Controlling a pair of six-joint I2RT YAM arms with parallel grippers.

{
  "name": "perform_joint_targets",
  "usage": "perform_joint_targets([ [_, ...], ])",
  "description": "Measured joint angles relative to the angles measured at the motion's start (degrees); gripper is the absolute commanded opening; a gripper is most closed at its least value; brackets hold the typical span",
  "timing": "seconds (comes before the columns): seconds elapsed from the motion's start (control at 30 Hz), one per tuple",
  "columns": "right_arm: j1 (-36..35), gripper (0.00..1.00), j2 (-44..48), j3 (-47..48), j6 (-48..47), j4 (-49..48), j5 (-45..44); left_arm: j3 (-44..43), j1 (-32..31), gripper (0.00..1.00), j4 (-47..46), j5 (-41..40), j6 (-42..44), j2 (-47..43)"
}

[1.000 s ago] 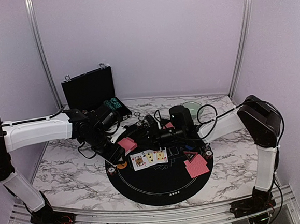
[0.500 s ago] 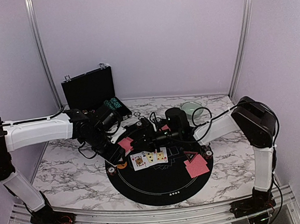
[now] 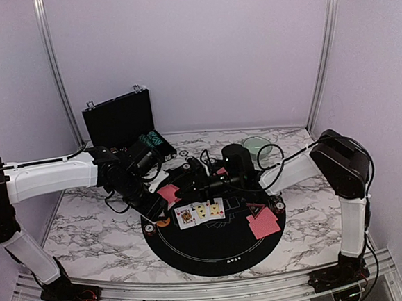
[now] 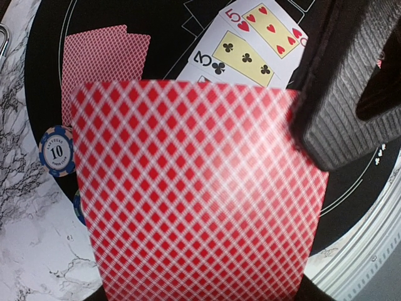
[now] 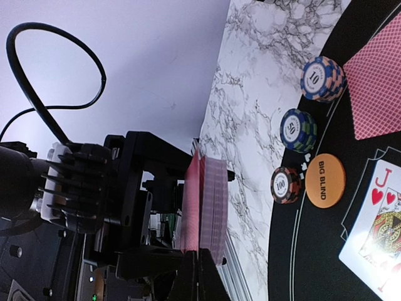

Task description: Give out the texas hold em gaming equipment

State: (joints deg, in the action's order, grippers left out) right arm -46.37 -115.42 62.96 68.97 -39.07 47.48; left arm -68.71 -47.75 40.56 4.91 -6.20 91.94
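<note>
Our left fingers (image 3: 152, 200) stand apart, clamped on the red-backed deck (image 5: 214, 207) above the black mat (image 3: 209, 251) at centre frame. Our right fingers (image 4: 341, 94) are pinched together on its outer card (image 4: 194, 188). Chip stacks (image 5: 321, 78) line the mat's edge.

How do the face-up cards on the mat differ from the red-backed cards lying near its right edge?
The face-up cards are three, in a row at the mat's centre; the red-backed cards are two, overlapping and skewed. The former show faces, the latter backs. Both lie flat on the black mat.
</note>
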Motion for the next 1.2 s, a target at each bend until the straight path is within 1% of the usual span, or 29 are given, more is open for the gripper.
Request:
perform_joint_targets([
  [0.53, 2.2, 0.0, 0.1, -1.2, 0.0, -0.3, 0.2, 0.0, 0.0, 0.5, 0.0, -0.1, 0.0, 0.0],
  [0.8, 3.9, 0.0, 1.9, -2.8, -0.1, -0.3, 0.4, 0.0, 0.0, 0.5, 0.0, -0.1, 0.0, 0.0],
  [1.03, 7.4, 0.0, 4.9, -6.6, -1.0, -0.7, 2.8, 0.0, 0.0, 0.5, 0.0, -0.4, 0.0, 0.0],
  [1.2, 12.3, 0.0, 6.6, -9.6, -5.5, 1.1, 7.6, 0.0, 0.0, 0.5, 0.0, -0.4, 0.0, 0.0],
])
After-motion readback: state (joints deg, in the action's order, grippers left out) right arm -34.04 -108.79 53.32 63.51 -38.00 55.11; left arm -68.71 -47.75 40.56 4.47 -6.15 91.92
